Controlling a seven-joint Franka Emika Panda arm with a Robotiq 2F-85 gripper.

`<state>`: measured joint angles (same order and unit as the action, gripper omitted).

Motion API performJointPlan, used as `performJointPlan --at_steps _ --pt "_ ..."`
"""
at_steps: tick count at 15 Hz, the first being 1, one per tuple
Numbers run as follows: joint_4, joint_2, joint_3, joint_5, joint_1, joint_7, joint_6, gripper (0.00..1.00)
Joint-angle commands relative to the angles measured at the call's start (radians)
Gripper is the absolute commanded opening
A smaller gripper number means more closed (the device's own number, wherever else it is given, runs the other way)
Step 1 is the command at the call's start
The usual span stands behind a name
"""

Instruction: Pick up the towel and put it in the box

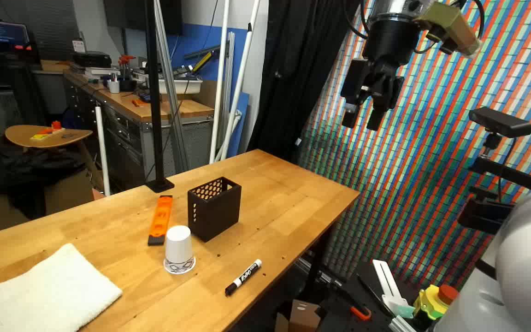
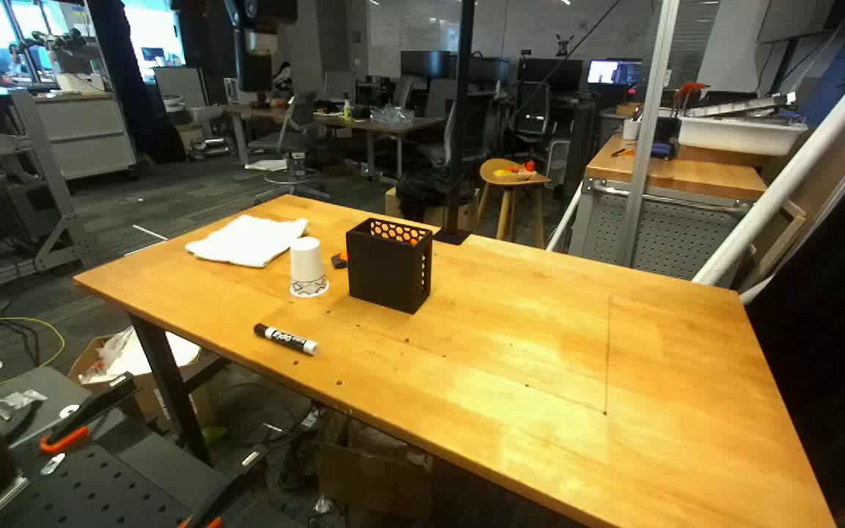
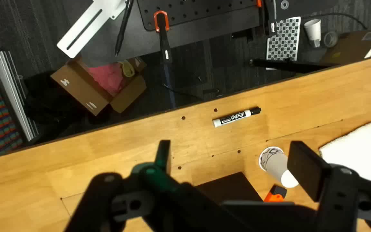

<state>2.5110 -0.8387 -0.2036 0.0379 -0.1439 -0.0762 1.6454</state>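
Observation:
A white towel (image 1: 44, 290) lies flat on the wooden table at one end; it also shows in an exterior view (image 2: 250, 240) and at the right edge of the wrist view (image 3: 361, 153). A black open-topped box (image 1: 215, 212) with honeycomb holes stands upright on the table, and it shows in an exterior view (image 2: 386, 268). In the wrist view the box (image 3: 233, 188) is partly hidden behind the gripper. My gripper (image 1: 362, 119) is high above the table, apart from towel and box. In the wrist view its fingers (image 3: 232, 158) are spread wide with nothing held between them.
A white paper cup (image 1: 179, 246) stands upside down between towel and box. An orange bar with black ends (image 1: 160, 219) lies beside the box. A black marker (image 1: 243, 277) lies near the table's edge. A black post (image 1: 155, 115) rises at the opposite edge.

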Motion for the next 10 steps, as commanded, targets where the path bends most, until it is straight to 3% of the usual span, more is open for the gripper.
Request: performJointPlan --at_steps 1,10 --pt "-0.007 0.001 0.004 -0.003 -0.006 -0.004 -0.002 0.94" --pt "-0.016 -0.003 0.004 -0.003 -0.006 -0.004 -0.002 0.94"
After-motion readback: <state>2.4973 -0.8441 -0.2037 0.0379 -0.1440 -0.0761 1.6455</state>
